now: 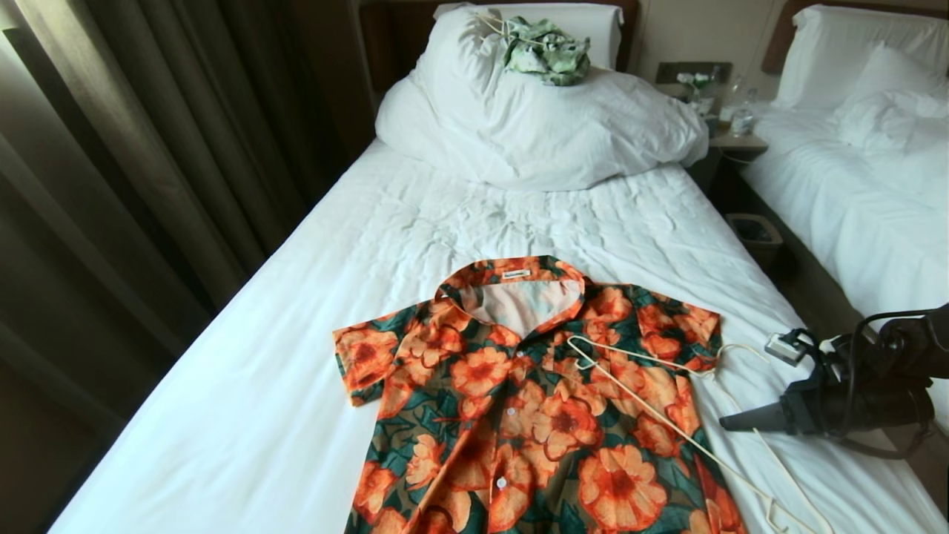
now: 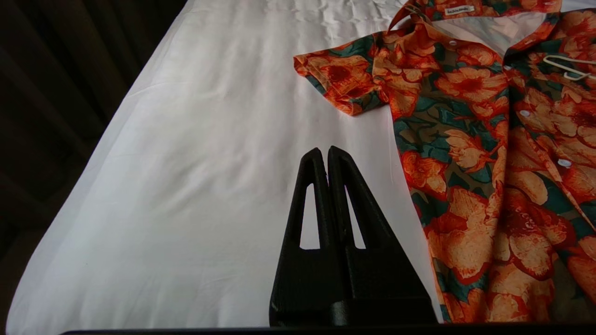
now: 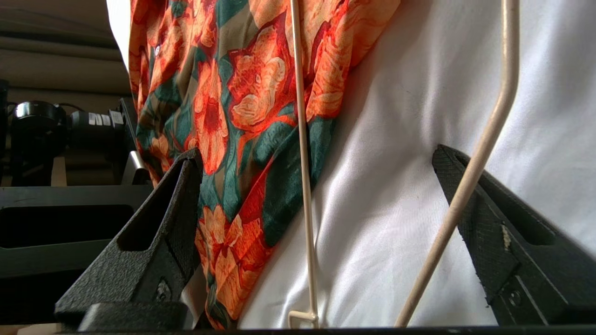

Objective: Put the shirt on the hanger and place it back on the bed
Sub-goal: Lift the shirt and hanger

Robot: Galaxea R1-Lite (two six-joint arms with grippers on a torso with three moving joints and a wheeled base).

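The shirt (image 1: 519,400), orange flowers on dark green, lies flat and collar-up on the white sheet of the bed (image 1: 296,334). The thin cream hanger (image 1: 693,445) rests across the shirt's right side and onto the sheet. My right gripper (image 1: 732,424) hovers low at the bed's right edge, pointing at the hanger. In the right wrist view this gripper (image 3: 316,153) is open, with two wires of the hanger (image 3: 485,144) and the shirt's edge (image 3: 219,116) between its fingers, nothing held. My left gripper (image 2: 326,151) is shut over bare sheet, left of the shirt (image 2: 465,139).
A bunched duvet (image 1: 534,126) and pillows fill the head of the bed, with a green-and-white garment (image 1: 545,52) on top. Dark curtains (image 1: 148,148) hang on the left. On the right are a nightstand (image 1: 730,137), a bin (image 1: 752,233) and a second bed (image 1: 867,185).
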